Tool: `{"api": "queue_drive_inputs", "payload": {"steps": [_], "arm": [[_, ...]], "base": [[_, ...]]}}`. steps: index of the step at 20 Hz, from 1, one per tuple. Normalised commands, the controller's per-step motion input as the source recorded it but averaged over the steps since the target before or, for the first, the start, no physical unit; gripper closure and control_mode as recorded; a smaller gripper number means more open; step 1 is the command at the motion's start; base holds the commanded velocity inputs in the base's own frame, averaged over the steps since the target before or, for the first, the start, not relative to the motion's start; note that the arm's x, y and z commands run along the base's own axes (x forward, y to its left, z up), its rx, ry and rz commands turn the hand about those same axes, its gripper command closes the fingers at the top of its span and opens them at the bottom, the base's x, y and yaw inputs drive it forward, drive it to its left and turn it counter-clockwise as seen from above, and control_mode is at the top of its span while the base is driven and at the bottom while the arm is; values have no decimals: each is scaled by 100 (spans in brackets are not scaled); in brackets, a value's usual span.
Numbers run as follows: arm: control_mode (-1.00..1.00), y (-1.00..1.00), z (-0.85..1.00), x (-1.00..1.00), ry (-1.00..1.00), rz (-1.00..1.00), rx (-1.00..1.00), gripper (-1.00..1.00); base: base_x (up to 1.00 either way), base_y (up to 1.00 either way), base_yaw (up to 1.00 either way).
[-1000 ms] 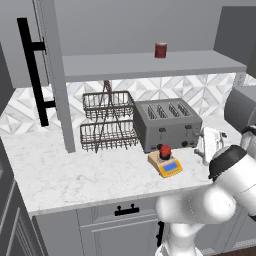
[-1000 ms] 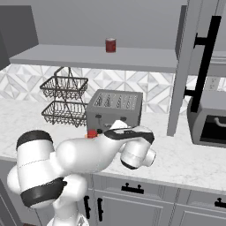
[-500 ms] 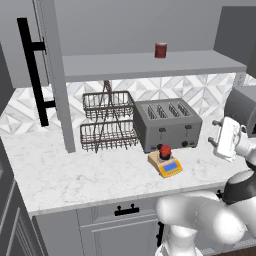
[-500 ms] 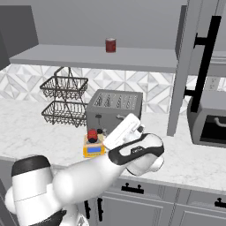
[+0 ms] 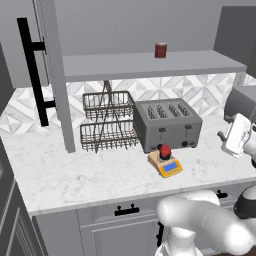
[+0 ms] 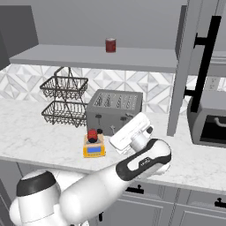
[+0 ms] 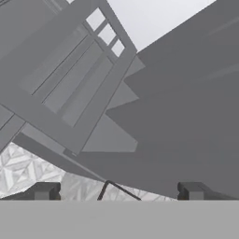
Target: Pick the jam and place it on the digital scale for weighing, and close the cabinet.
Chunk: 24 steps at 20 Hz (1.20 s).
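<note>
The jam (image 5: 165, 150), a small red jar with a dark band, stands upright on the yellow-orange digital scale (image 5: 167, 165) in front of the toaster. From the other side the jam (image 6: 92, 134) and the scale (image 6: 94, 149) sit left of my hand. My gripper (image 5: 235, 134) hangs above the counter's right part, well clear of the scale. In the hand view the gripper (image 7: 116, 191) is open with nothing between its tips, facing up at grey cabinet panelling. The cabinet door (image 5: 30, 70) with its black bar handle stands open, as does the right door (image 6: 201, 66).
A grey four-slot toaster (image 5: 167, 123) stands behind the scale, with a two-tier wire basket (image 5: 107, 122) to its left. A dark-red can (image 5: 160, 49) sits on the cabinet shelf. A microwave (image 6: 209, 119) is at the right end of the counter.
My hand has swung to the right, away from the scale, and tilted upward. The jam stays on the scale. The doors have not moved.
</note>
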Motion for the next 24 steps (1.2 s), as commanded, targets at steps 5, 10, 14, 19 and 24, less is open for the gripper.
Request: {"api": "queue_drive_inputs", "payload": {"steps": [5,10,14,19,24], "arm": [[-100,-48,8,-1,0,-8,3,-100],[-100,-54,22,0,-2,-3,2,-100],[-100,-52,10,0,-7,-2,2,-100],[-100,-53,1,0,-2,-4,6,-100],[-100,-66,12,0,-2,-4,10,-100]], "base": [[0,0,0],[0,0,0],[0,0,0],[0,0,0],[0,0,0]]}}
